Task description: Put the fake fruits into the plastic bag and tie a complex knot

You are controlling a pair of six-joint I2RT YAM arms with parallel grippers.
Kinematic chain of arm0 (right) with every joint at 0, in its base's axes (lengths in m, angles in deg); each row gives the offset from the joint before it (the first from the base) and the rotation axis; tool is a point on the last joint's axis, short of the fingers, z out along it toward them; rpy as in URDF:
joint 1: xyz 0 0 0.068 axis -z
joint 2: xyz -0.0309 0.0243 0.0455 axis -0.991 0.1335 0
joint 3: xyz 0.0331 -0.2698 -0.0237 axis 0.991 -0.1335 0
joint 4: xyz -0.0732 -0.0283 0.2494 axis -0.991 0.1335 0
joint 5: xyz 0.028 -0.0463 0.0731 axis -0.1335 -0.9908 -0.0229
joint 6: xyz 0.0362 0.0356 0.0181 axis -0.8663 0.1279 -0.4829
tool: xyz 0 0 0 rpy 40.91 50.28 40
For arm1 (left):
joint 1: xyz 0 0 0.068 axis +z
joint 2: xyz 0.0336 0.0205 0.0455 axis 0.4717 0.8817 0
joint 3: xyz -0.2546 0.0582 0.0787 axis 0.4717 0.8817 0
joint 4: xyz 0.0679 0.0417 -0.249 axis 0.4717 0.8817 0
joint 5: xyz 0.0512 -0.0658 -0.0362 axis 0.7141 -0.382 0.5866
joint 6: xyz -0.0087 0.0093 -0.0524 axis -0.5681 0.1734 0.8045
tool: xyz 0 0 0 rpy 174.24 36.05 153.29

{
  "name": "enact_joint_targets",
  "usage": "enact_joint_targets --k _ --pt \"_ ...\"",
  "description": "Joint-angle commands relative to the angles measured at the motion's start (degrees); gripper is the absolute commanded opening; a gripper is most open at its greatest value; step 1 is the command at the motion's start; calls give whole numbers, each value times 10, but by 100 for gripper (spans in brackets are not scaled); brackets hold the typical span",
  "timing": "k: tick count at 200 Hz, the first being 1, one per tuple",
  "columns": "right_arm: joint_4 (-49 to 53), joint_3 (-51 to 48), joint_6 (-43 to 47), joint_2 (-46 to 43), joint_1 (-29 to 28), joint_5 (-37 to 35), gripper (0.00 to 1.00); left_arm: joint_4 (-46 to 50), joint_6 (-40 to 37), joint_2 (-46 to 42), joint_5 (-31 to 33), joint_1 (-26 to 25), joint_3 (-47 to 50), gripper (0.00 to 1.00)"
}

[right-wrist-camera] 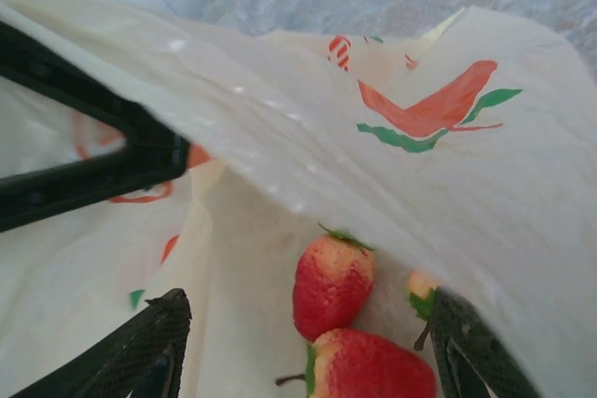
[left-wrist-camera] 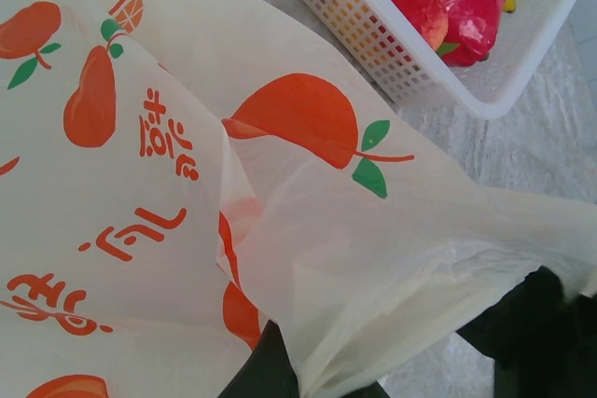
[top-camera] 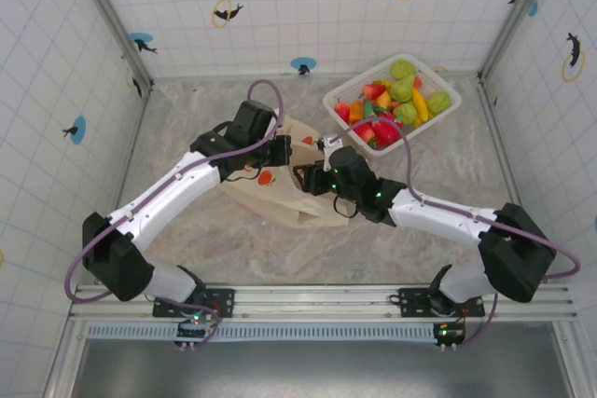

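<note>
the plastic bag [top-camera: 297, 204] lies crumpled on the marbled grey table [top-camera: 242, 251] between the two arms, just beside the near corner of the white lattice basket [left-wrist-camera: 373, 34]. it's a thin, see-through film, cream-yellow and shiny where it creases. it's printed with orange-red fruit with green leaves: a pear, a round half fruit, a creased round fruit with a red stalk, and some orange-red characters. its upper sheet is lifted and the mouth gapes toward the right arm. inside, on the lower sheet, sit two glossy red strawberries [right-wrist-camera: 333, 286] with green tops, one touching the other. a third small piece peeks from under the film's edge, too hidden to name. the right gripper [right-wrist-camera: 304, 323] is at the mouth with its jaws standing wide apart on either side of the strawberries, holding nothing. the left gripper [top-camera: 283, 152] is over the far side of the bag, closed, and the film bunches right at its fingers, so it looks pinched on a fold of the sheet. the rest of the fake fruits [top-camera: 403, 100] are heaped in the basket, red, orange, yellow and green.
</note>
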Motion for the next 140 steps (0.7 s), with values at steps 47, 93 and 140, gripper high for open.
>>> enact_joint_targets --k 47,93,140 --pt "36 10 3 -102 5 62 69 2 -10 -6 11 3 4 0" --pt "46 35 -21 -161 37 167 76 -2 -10 -1 3 3 -2 0" --pt "73 58 -37 -206 107 249 85 -4 -10 -3 -5 3 -1 0"
